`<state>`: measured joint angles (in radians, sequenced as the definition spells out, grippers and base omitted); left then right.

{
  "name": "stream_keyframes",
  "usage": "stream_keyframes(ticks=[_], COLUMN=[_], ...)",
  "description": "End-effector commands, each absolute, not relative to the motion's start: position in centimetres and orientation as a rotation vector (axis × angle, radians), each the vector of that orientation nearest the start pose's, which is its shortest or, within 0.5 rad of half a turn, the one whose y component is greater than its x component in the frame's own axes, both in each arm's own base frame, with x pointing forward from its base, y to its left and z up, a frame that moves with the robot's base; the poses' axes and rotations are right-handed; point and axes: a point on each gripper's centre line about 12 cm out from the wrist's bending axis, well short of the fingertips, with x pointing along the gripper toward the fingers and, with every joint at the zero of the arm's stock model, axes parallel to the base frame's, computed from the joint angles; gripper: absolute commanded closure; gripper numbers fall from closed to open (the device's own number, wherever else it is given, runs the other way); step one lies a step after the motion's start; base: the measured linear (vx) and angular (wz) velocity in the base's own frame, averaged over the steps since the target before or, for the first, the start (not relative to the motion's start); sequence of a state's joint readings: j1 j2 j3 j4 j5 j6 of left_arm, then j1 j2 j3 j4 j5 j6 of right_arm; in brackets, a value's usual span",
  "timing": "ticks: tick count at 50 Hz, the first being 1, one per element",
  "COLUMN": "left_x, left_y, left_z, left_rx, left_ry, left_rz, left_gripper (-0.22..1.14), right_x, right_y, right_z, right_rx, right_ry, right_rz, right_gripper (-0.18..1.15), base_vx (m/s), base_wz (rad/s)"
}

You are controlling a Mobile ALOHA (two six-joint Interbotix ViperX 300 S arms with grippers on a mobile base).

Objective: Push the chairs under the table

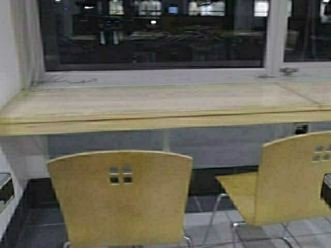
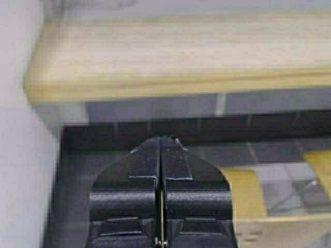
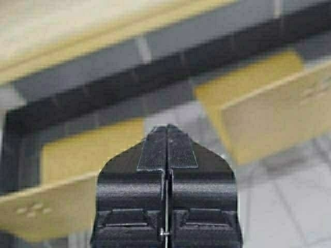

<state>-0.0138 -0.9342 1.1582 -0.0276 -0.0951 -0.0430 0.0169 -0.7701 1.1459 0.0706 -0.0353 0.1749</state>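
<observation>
While both chairs (image 1: pixel 121 199) still stand clear of the table (image 1: pixel 155 121), your left gripper (image 2: pixel 161 150) and right gripper (image 3: pixel 166 137), both closed empty, must meet a backrest next.

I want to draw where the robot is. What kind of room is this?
Probably a canteen or break room, though that is a guess. A long wooden table runs like a counter under a big dark window, and two matching wooden chairs stand before it on a tiled floor.
</observation>
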Motion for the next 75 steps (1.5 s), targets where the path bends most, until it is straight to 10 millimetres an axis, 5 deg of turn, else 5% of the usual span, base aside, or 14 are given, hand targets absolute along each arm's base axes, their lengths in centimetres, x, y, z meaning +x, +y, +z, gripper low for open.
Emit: stream_keyframes(ticks=[1, 26, 40, 50, 65, 75], left_x=[21.0, 21.1, 21.8, 21.6, 20.8, 20.8], left_y=[-0.2, -0.4, -5.0, -7.4, -10.3, -11.0], left_z=[28.0, 26.7, 21.9, 17.9, 12.3, 7.4], left_rx=[-0.144, -0.198, -0.376, -0.623, -0.740, -0.786], left_ry=[0.136, 0.185, 0.449, 0.674, 0.927, 1.092], left_rz=[0.000, 0.001, -0.131, -0.090, 0.003, 0.184], left_gripper=[0.89, 0.89, 0.89, 0.89, 0.88, 0.84], right_x=[23.3, 23.8, 24.5, 24.3, 25.9, 26.8], right_y=[0.4, 0.4, 0.7, 5.3, 10.9, 12.9], right_z=[23.8, 23.2, 20.9, 18.4, 12.2, 6.9], right_rx=[0.236, 0.193, 0.204, 0.292, 0.414, 0.434], right_ry=[0.359, 0.410, 0.536, 0.693, 0.900, 1.060], right_rz=[-0.027, -0.022, -0.027, 0.086, 0.105, 0.032], right_gripper=[0.93, 0.92, 0.92, 0.92, 0.88, 0.64], base_vx=[0.11, 0.12, 0.20, 0.19, 0.14, 0.09], base_wz=[0.24, 0.13, 0.09, 0.10, -0.03, -0.06])
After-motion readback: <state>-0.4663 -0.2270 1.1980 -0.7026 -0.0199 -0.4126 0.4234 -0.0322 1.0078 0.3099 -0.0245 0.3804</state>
